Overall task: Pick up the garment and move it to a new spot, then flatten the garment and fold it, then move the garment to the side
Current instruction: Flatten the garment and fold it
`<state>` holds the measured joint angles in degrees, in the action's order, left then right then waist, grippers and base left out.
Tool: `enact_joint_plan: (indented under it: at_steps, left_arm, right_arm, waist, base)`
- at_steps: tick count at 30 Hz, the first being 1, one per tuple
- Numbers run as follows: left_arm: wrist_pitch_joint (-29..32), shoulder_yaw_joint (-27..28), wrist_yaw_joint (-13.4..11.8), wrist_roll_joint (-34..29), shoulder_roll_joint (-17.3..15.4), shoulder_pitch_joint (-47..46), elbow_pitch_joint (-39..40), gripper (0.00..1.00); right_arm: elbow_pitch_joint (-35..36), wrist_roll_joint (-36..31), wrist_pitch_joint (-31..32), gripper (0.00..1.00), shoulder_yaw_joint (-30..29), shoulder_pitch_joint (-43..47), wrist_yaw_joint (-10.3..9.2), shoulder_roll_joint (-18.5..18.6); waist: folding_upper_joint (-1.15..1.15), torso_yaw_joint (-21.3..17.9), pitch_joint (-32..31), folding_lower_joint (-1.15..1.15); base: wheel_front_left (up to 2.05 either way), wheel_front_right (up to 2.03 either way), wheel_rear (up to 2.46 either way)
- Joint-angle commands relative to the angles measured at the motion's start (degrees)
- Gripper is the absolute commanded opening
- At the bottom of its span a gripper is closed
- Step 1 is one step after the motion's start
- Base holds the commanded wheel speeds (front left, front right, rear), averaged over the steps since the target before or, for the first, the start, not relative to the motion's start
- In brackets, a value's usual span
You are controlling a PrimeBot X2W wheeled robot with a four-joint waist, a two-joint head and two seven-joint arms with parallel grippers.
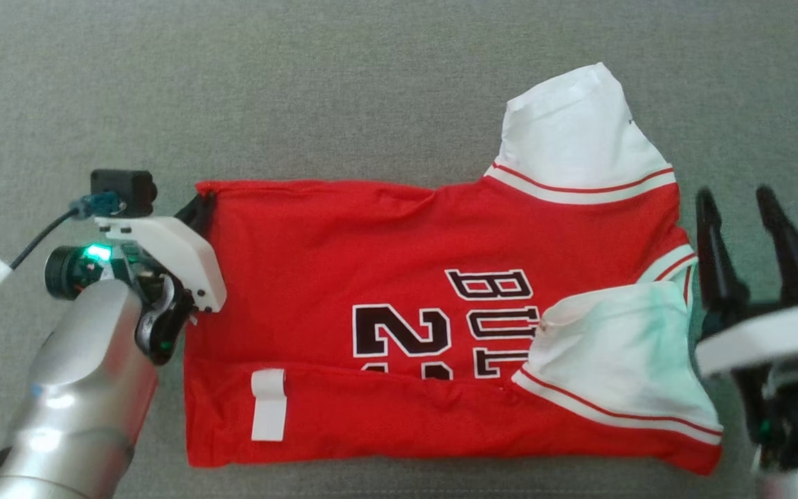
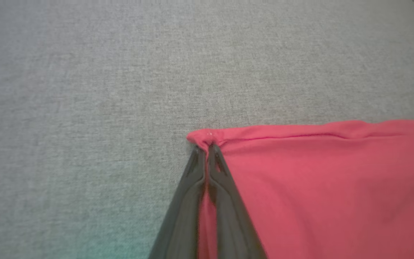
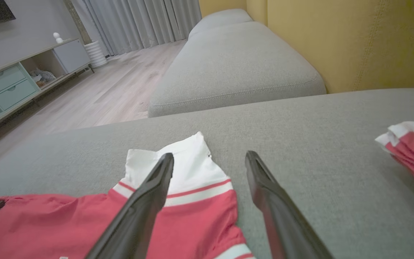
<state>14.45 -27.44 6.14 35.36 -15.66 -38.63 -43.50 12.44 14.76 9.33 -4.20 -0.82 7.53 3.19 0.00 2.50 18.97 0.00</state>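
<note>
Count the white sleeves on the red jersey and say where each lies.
2. The far sleeve lies spread past the red jersey's top edge, at the right. The near sleeve is folded over the jersey's front, lower right. None seems hidden.

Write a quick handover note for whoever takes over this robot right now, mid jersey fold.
Left hand: shut on the far hem corner of the red jersey.
Right hand: open, holding nothing, beside the sleeve end.
Jersey: lies flat on the grey cushion.
Done: the near long edge and the near white sleeve are folded in.
Left: the far white sleeve sticks out. Probably fold the far side over, finish the fold, then move the jersey aside.
</note>
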Motion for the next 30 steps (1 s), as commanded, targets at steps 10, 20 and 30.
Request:
enact_joint_plan:
  at_steps: [10,20,30]
  left_arm:
    - [-7.16,-0.35,0.43,-1.52,2.1,-5.81,1.12,0.0]
    - [-9.85,-1.4,1.01,0.34,4.17,-6.97,1.34,0.0]
    - [-14.77,-0.72,1.2,2.14,3.17,-5.18,2.73,0.0]
  right_arm:
    - [-26.16,6.16,4.08,1.0,6.49,-26.06,-0.04,9.25]
    - [-43.03,7.31,15.96,1.0,12.9,-38.55,-0.04,15.36]
    - [-39.65,11.59,15.11,0.0,14.35,-38.22,-0.04,17.2]
  waist:
    - [0.0,5.37,3.15,0.0]
    - [0.0,8.52,3.77,0.0]
    - [0.0,7.8,0.93,0.0]
  base:
    - [0.0,0.0,0.0]
    - [0.0,0.0,0.0]
    - [0.0,0.0,0.0]
